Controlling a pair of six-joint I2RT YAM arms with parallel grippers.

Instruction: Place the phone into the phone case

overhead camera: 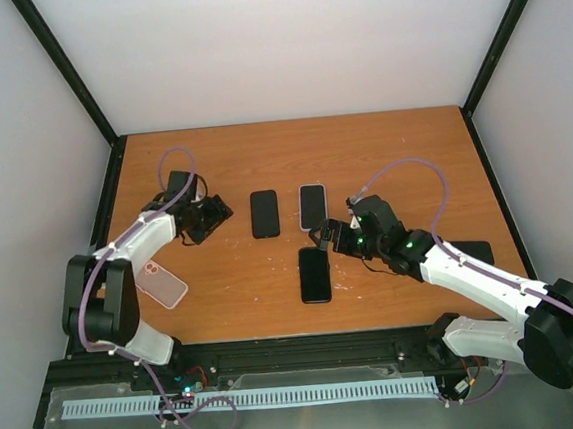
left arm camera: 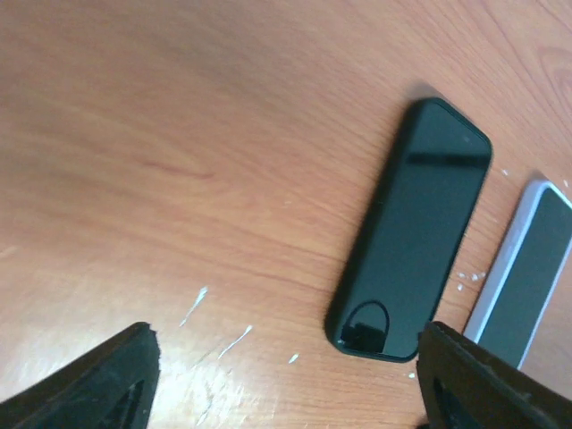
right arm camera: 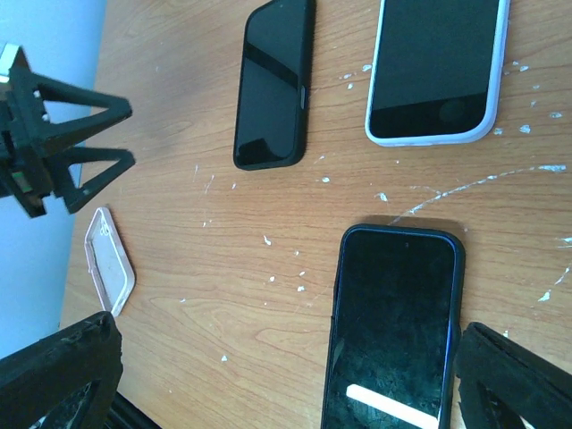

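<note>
Left gripper point(overhead camera: 215, 214) empty, jaws well apart, just left of the slim black phone point(overhead camera: 264, 214). Right gripper point(overhead camera: 325, 237) wide open, empty. Pale pink plastic case point(overhead camera: 161, 284) lies vacant, near left (phone not yet in it).

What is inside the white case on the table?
A phone, dark screen up, fills the white case. The case's floor and the phone's back are covered.
</note>
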